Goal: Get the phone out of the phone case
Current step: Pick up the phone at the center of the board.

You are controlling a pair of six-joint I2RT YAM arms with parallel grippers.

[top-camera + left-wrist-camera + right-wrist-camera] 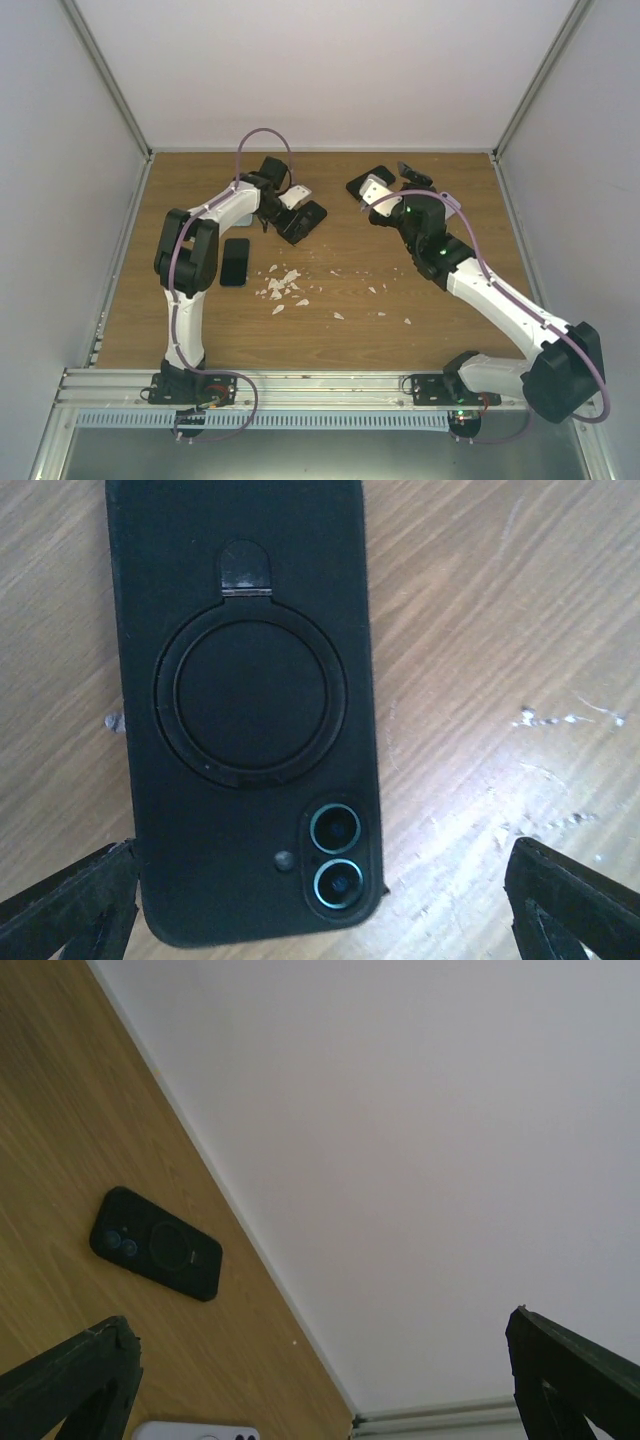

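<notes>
the phone [335,830], seen only by its two lenses, is seated in the black phone case [240,600], which is laid flat and back up on the wooden tabletop [500,630]; a round ring stand [250,695] is folded flat on the case's back. from above, the cased phone is found left of centre, just beside the left arm [185,260], with white flakes [283,285] scattered near it towards the middle. the left jaws are spread wide with nothing gripped; their fingers [70,910] are seen at the lower corners of the wrist view, the lens end of the case lying between them, and whether the case is touched cannot be told. the right jaws are likewise spread wide and empty, well apart from the case, with mostly white wall [420,1160] framed between them
</notes>
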